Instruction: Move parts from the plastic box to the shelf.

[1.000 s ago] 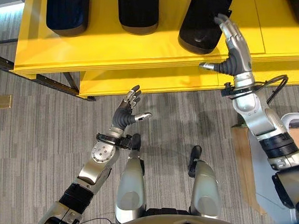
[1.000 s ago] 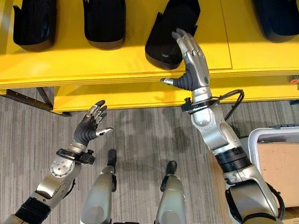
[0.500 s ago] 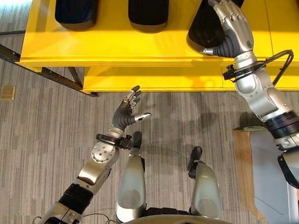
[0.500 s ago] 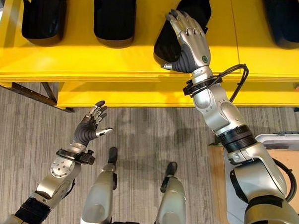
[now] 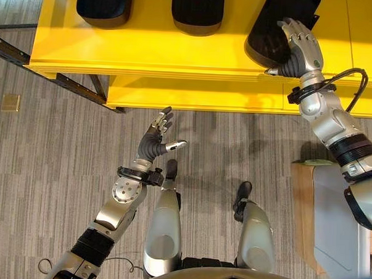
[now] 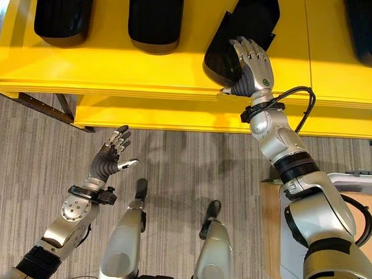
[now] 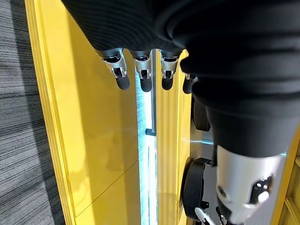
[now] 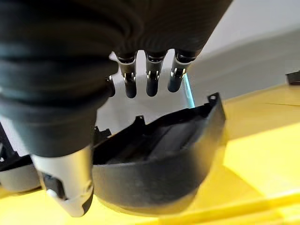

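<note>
Now the right hand [image 6: 254, 68] hovers with relaxed fingers over a black part [image 6: 237, 37] on the shelf [image 6: 145, 73]

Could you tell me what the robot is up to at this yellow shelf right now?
It is putting black parts on the yellow shelf. Its right hand hovers, fingers fairly straight, over the near end of one black part that lies at an angle near the shelf's front edge. Two more black parts sit in a row to its left. The left hand hangs open over the carpet, holding nothing.
</note>
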